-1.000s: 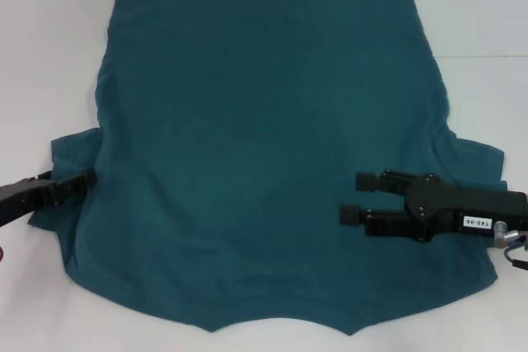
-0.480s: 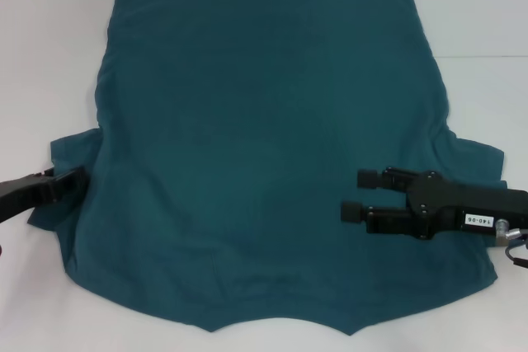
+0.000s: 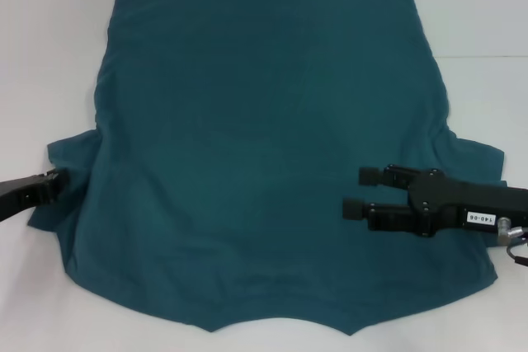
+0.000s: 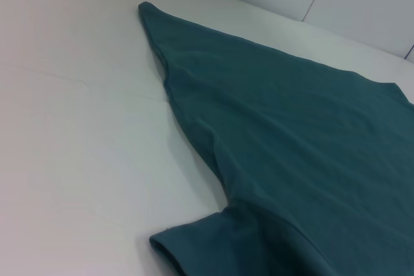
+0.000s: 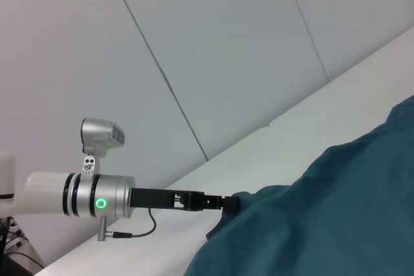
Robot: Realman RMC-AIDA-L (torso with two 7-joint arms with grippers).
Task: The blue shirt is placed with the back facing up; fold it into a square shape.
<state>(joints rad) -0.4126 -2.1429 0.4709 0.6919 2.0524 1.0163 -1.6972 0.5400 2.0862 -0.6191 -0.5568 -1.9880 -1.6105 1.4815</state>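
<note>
your left gripper (image 3: 56, 180) sits at the far left of the head view, low and level, its tip right at the edge of the left sleeve (image 3: 66, 172) of the blue shirt (image 3: 264, 146); you cannot tell from here whether its fingers are parted or closed, or whether they have any cloth between them. in the right wrist view the same gripper (image 5: 228, 202) shows farther off, its black end meeting the shirt's (image 5: 336, 211) raised edge, with the silver arm (image 5: 97, 195) and its green ring light behind it. the left wrist view gives you only the shirt (image 4: 291, 140) running away across the white table (image 4: 71, 127), with the sleeve hem (image 4: 171, 250) close to the camera. moving right, the shirt lies flat and spread on the white table (image 3: 49, 55), its straight hem at the far side and its curved neck edge (image 3: 280, 326) nearest you, the fabric smooth with a few soft wrinkles along the left side. further right, your right gripper (image 3: 363, 191) lies over the shirt's right side near the right sleeve (image 3: 478, 158), pointing toward the middle of the shirt, its two black fingers (image 3: 371, 176) spread apart with teal cloth visible between them and nothing clamped. its body carries a small white label (image 3: 478, 218).
</note>
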